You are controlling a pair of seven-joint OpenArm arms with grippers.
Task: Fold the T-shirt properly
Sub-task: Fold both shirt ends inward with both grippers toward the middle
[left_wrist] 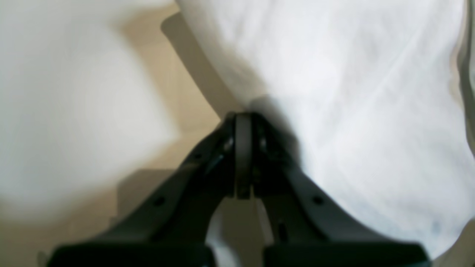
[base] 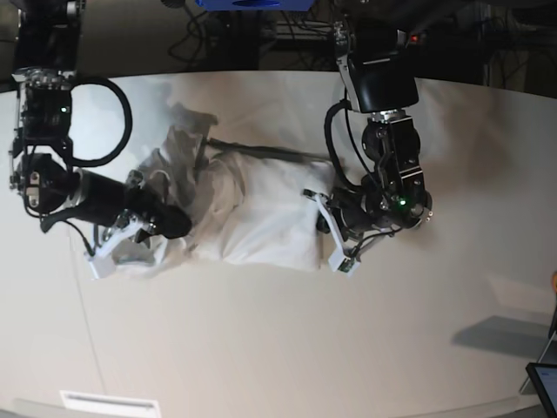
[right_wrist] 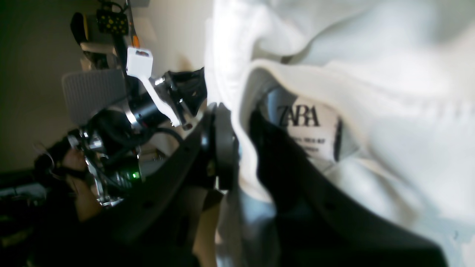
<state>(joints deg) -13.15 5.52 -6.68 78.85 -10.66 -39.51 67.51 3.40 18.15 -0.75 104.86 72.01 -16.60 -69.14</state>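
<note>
The white T-shirt (base: 261,218) is held up off the table between my two arms, crumpled at the left and smoother at the right, in the base view. My right gripper (base: 178,225) is at the cloth's left end. In the right wrist view this gripper (right_wrist: 241,126) is shut on the T-shirt's (right_wrist: 408,111) collar rim, beside the neck label (right_wrist: 310,126) printed ZARA. My left gripper (base: 315,202) is at the cloth's right edge. Seen from the left wrist, its fingers (left_wrist: 243,148) are pressed together, and the T-shirt's fabric (left_wrist: 352,92) draws in to their tips, raised off the table with a shadow under it.
The off-white tabletop (base: 261,348) spreads all round the cloth. A black cable loop (base: 104,122) hangs by the right arm at the base view's left. A dark device corner (base: 544,383) sits at the bottom right. The left arm (right_wrist: 148,107) shows in the right wrist view.
</note>
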